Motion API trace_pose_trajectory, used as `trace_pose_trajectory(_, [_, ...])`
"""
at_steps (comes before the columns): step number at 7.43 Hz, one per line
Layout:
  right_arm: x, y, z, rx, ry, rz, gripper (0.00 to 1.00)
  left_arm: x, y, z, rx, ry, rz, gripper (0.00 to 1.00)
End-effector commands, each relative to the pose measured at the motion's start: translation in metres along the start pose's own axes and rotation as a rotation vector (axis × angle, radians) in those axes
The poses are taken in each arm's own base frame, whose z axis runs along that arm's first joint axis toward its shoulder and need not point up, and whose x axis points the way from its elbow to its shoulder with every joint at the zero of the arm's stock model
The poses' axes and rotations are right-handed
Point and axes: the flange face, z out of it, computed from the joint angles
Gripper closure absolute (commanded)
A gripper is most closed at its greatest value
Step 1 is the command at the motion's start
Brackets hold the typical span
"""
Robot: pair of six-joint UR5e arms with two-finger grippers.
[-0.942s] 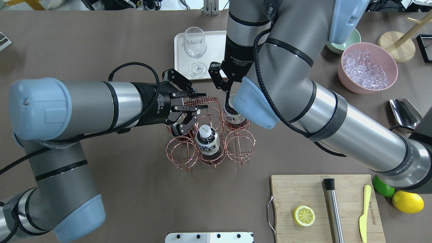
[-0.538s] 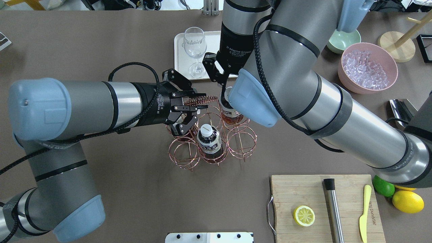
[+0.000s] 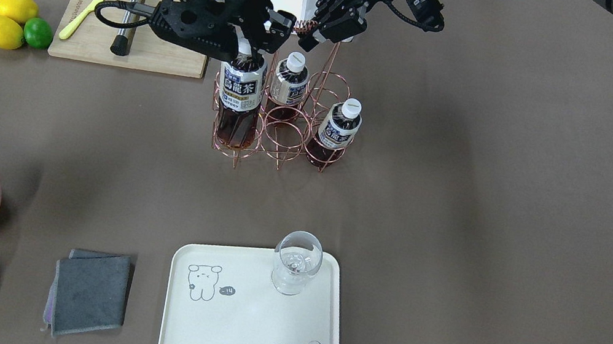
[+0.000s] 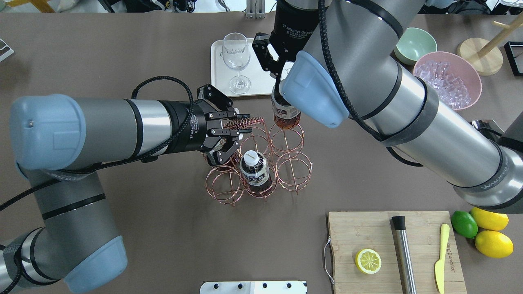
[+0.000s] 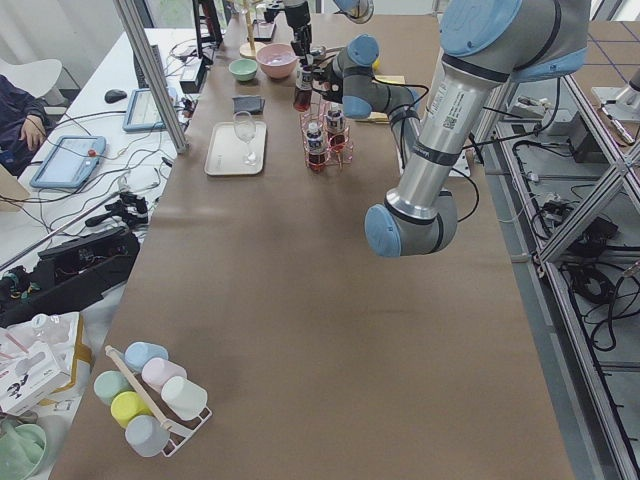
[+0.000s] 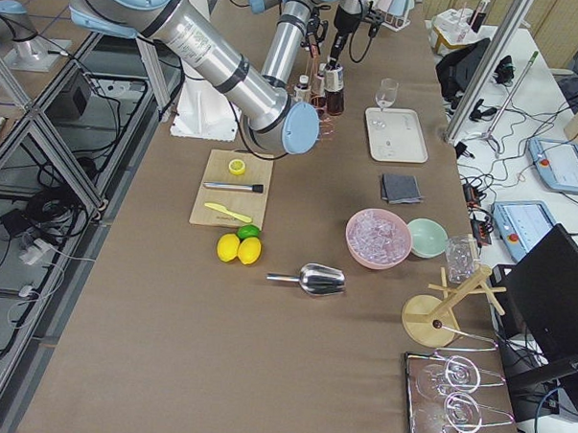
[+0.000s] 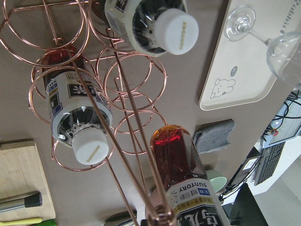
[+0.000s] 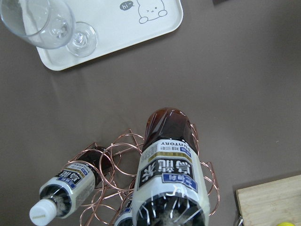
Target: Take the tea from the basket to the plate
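Right gripper (image 3: pixel 247 50): its fingers are closed narrow on the neck of the tea (image 3: pixel 239 95), and the cap is hidden between them.
Tea's position: the bottle hangs upright straight below the right fingertips, over the corner ring of the basket (image 3: pixel 282 130) nearest the plate.
Reason for the grip: a hold from above on the neck lets the bottle rise straight out of its ring without the fingers meeting the wire.
Clearance: the base looks level with, or just above, the ring's top wire. Whether it is fully free cannot be told.
Left gripper (image 4: pixel 247 123): its fingers are pinched on the twisted handle (image 4: pixel 259 119), judged to hold the light rack down while the bottle is drawn out.
Other bottles: the second bottle (image 3: pixel 288 87) and third bottle (image 3: pixel 339 127) sit in rings below the left fingers.
Plate (image 3: pixel 229 333): it lies well apart from the right fingers, beyond the basket on the side away from the robot.
Wine glass (image 3: pixel 296 264): it stands on one corner of the plate, so the bear-drawing end looks the safer landing spot.
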Motion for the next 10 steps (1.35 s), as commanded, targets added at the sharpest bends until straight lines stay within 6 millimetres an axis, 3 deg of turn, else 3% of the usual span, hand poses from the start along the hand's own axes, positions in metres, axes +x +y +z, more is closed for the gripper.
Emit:
trace_pose_trajectory(1, [-0.007,-0.025,0.013,0.055,0.01,-0.038,1.0,0.0,0.001,-0.001,-0.003,-0.001,0.003,1.0])
trace_pose_trajectory(2, [-0.012,-0.052,0.023,0.082,0.003,-0.037,1.0,0.001,0.002,-0.003,-0.006,-0.012,0.005,1.0])
trace_pose_trajectory(3, [-0.011,-0.098,0.031,0.099,-0.024,-0.024,1.0,0.001,0.003,-0.004,-0.009,-0.02,0.01,1.0])
trace_pose_trajectory(4, [-0.011,-0.122,0.043,0.098,-0.035,-0.023,1.0,0.002,0.003,-0.005,-0.009,-0.018,0.017,1.0])
trace_pose_trajectory(6, [-0.012,-0.138,0.055,0.099,-0.03,-0.035,1.0,0.007,0.004,-0.008,-0.012,-0.009,0.033,1.0])
trace_pose_trajectory(7, [-0.005,-0.169,0.062,0.113,-0.032,-0.042,1.0,0.011,0.005,-0.01,-0.012,-0.001,0.05,1.0])
trace_pose_trajectory(8, [-0.005,-0.182,0.063,0.114,-0.04,-0.038,1.0,0.015,0.006,-0.012,-0.013,0.006,0.061,1.0])
trace_pose_trajectory(10, [-0.005,-0.203,0.078,0.129,-0.038,-0.078,1.0,0.043,0.003,-0.033,-0.016,-0.01,0.137,1.0])
